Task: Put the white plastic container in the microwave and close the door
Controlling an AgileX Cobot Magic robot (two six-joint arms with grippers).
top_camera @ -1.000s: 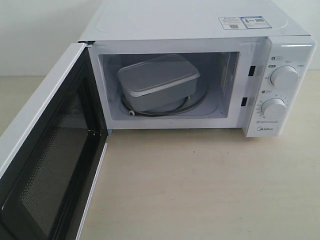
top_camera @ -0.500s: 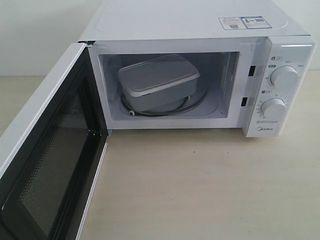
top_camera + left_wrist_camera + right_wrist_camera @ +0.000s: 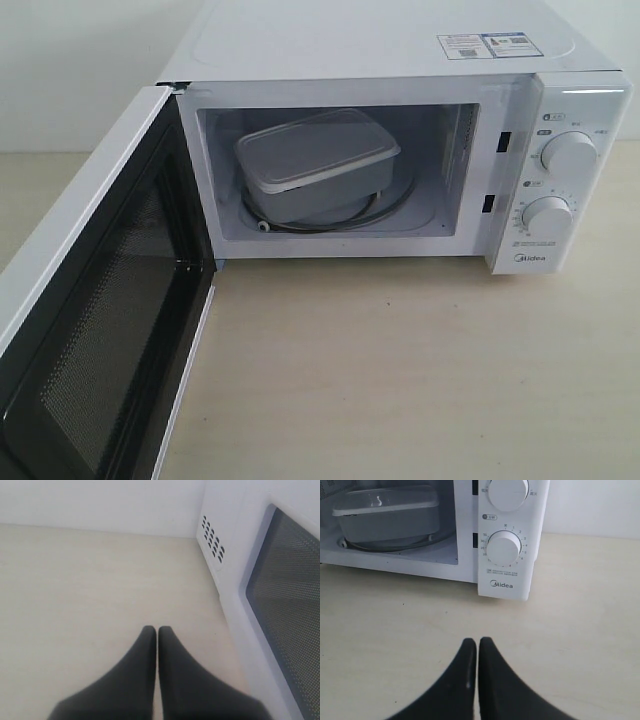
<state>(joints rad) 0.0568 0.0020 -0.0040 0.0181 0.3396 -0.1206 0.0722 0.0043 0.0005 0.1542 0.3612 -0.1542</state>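
The white plastic container point(image 3: 315, 165) rests lidded on the turntable inside the microwave point(image 3: 400, 60), and shows again in the right wrist view point(image 3: 387, 515). The door point(image 3: 95, 300) hangs wide open to the left; its outer face with the mesh window point(image 3: 287, 605) fills one side of the left wrist view. My left gripper point(image 3: 157, 629) is shut and empty above the tabletop beside the door's outer face. My right gripper point(image 3: 478, 640) is shut and empty over the table in front of the dial panel point(image 3: 504, 547). Neither gripper appears in the exterior view.
The beige tabletop point(image 3: 400, 370) stretches in front of the microwave. A white wall point(image 3: 100, 502) stands behind. Vent holes point(image 3: 212, 537) mark the microwave's side near the door hinge.
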